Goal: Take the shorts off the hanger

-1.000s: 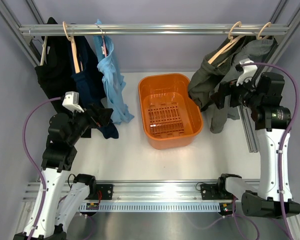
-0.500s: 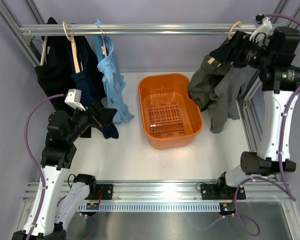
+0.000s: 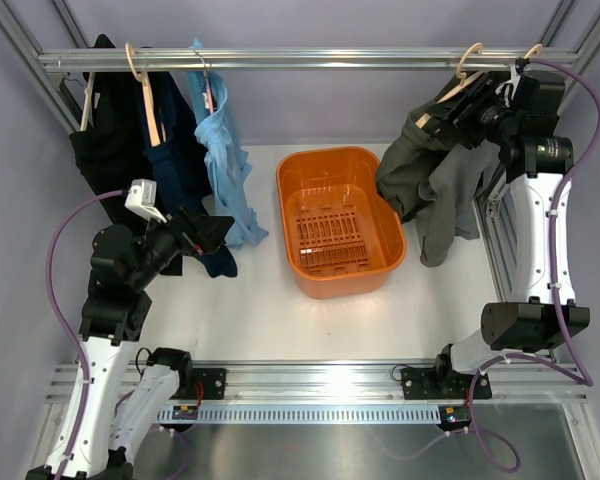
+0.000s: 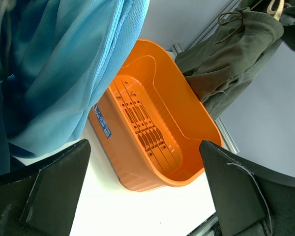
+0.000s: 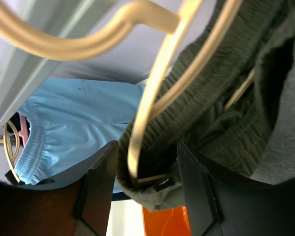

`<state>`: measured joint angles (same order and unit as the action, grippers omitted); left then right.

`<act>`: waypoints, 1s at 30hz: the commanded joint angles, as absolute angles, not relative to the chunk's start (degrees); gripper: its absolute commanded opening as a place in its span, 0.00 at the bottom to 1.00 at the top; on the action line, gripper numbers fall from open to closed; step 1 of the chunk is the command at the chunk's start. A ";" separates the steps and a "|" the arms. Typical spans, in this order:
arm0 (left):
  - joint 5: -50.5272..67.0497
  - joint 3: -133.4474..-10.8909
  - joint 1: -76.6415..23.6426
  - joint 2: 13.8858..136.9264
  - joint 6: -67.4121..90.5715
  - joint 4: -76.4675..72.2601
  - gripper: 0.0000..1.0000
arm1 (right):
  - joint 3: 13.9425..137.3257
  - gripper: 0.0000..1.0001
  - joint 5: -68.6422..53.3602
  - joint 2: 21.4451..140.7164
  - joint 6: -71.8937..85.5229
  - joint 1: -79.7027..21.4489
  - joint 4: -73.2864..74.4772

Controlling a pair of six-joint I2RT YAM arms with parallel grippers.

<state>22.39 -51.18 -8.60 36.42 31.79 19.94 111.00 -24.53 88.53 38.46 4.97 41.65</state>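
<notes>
From above, the right end effector [image 3: 456,112] is up at the rail [image 3: 280,60], at the shoulder of the hanger [image 3: 442,100], where the shorts [image 3: 405,170] hang over the back right of the surface beside the orange basket [image 3: 283,180]. The left end effector [image 3: 212,232] hangs open and idle near the blue clothes.

The left wrist view shows its jaws wide apart with nothing between them, the basket [image 4: 196,123] and the shorts [image 4: 226,54] well beyond.

In the right wrist view the fingers [image 5: 101,182] straddle the olive waistband [image 5: 221,98] and the tip of the hanger arm [image 5: 152,93]. I cannot tell whether they pinch yet. To my eye the grip should take cloth only, leaving the wood free, then draw the waistband off the arm's end.

A second ago this arm was lower, beside the hanging shorts, with its jaws wider. The left arm has hardly shifted.
</notes>
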 commanded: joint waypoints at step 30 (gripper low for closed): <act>28.13 -50.89 -12.48 41.04 34.01 10.90 0.99 | 99.14 0.00 -30.76 79.99 49.83 5.10 2.55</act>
